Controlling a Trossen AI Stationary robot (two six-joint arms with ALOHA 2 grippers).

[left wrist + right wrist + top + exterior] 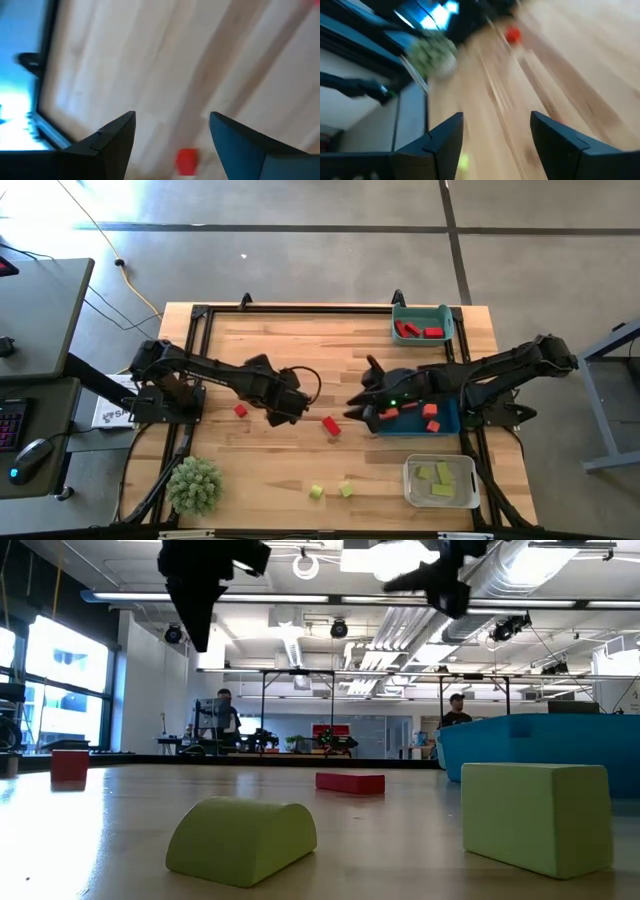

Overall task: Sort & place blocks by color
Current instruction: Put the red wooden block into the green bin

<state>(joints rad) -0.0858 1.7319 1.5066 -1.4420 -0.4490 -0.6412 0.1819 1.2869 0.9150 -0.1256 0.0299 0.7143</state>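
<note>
Pincers both open, empty: left pincer point(290, 408) above the bench point(300, 350) near two red blocks point(331, 425); right pincer point(360, 406) probably beside the blue bin point(447, 424).

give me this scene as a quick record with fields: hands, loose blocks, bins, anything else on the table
left hand: open, empty, above the table between the two loose red blocks
right hand: open, empty, beside the blue bin
loose red blocks: two, one small, one longer
loose yellow-green blocks: two near the front edge
green bin: holds red blocks
blue bin: holds orange blocks
clear bin: holds yellow-green blocks
other: green plant ball at the front left corner
</note>
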